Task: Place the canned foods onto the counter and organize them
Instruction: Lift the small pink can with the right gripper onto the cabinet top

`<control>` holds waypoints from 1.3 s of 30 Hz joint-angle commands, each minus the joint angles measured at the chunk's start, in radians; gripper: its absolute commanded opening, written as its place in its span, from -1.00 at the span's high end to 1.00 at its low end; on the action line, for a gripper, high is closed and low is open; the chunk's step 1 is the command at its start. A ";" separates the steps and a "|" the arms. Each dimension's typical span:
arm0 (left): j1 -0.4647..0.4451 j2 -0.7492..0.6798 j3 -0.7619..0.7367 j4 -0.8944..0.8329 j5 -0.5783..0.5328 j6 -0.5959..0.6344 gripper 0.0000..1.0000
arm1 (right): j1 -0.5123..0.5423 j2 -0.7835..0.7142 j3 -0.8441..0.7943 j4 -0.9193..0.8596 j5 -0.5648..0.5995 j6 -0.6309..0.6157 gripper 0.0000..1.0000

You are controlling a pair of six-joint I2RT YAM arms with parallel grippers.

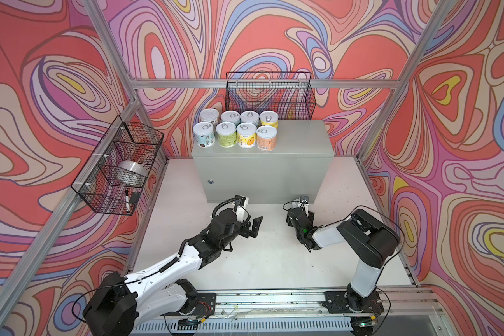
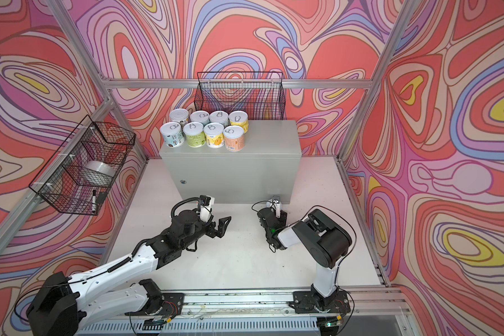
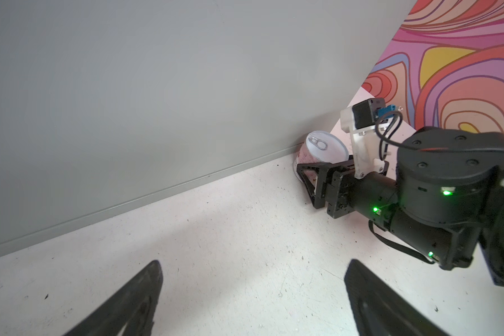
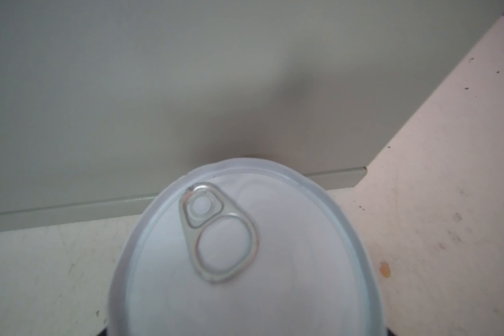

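Several cans (image 1: 226,134) (image 2: 194,133) stand in two rows on the left part of the light-grey counter (image 1: 300,139) (image 2: 271,139). One more can with a pink label (image 3: 323,151) sits on the white table against the counter's front, near its right corner. My right gripper (image 3: 317,165) (image 1: 298,208) is shut on this can's sides, and the pull-tab lid (image 4: 245,276) fills the right wrist view. In both top views the arm hides this can. My left gripper (image 1: 258,222) (image 2: 226,222) (image 3: 252,270) hangs open and empty over the table in front of the counter.
An empty black wire basket (image 1: 269,96) hangs on the back wall just behind the counter. A second wire basket (image 1: 120,165) on the left wall holds a grey roll and a marker. The arm rail (image 1: 274,299) runs along the table's front edge.
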 commanded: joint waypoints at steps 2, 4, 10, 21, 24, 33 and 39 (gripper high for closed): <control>0.010 -0.036 0.011 -0.057 -0.016 0.003 -1.00 | 0.000 -0.209 0.003 -0.168 -0.051 0.042 1.00; 0.010 -0.047 0.009 -0.056 -0.021 0.003 -1.00 | 0.000 -0.317 0.019 -0.293 -0.101 0.033 1.00; 0.014 -0.069 -0.010 -0.048 -0.044 0.009 -1.00 | 0.002 -0.602 0.159 -0.701 -0.216 0.013 1.00; 0.017 -0.071 0.032 -0.107 0.013 -0.006 -1.00 | 0.002 -0.650 0.834 -1.177 -0.297 -0.146 1.00; 0.017 -0.050 0.060 -0.130 0.034 -0.007 -1.00 | 0.002 -0.512 1.058 -1.196 -0.268 -0.262 1.00; 0.017 -0.027 0.070 -0.115 0.074 -0.028 -1.00 | -0.093 0.014 1.738 -1.316 -0.280 -0.358 1.00; 0.017 -0.056 0.066 -0.135 0.071 -0.021 -1.00 | -0.182 0.198 1.917 -1.313 -0.352 -0.340 1.00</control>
